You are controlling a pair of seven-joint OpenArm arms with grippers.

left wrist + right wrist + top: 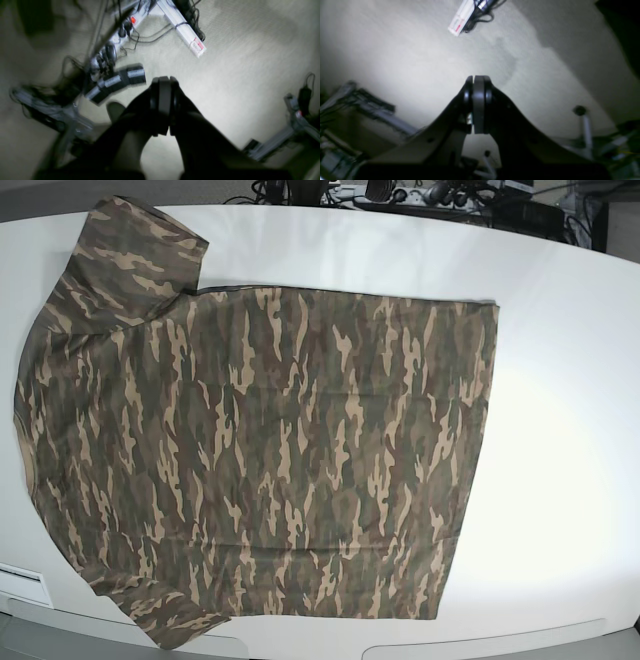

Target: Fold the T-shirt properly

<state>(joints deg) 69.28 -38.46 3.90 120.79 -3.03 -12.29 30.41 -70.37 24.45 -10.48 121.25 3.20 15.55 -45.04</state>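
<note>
While we look down from the base view, the T-shirt (270, 450) lies spread flat on the white table (560, 430), taking up the left and middle of the tabletop and leaving the right part bare. Its camouflage print of brown, tan and dark green runs across the whole cloth. One short sleeve reaches toward the far left corner of the table, the other toward the near left edge, and the straight hem faces the bare right side. We see no arm over the table in that view. At the far edge, cables and dark equipment (430, 195) crowd the background. From the left wrist view we see the left gripper (163, 105) with its dark jaws pressed together and nothing between them, pointing at pale carpeted floor (250, 62). Beyond it lie a power strip with a glowing red switch (125, 25), tangled black cables and a white rail (185, 27), all somewhat blurred. From the right wrist view the right gripper (478, 105) likewise has its jaws fully together and empty, aimed at the same kind of carpet (395, 55), with a white rail end (461, 18) and metal frame legs (586, 130) at the edges. Neither wrist view shows the shirt.
</note>
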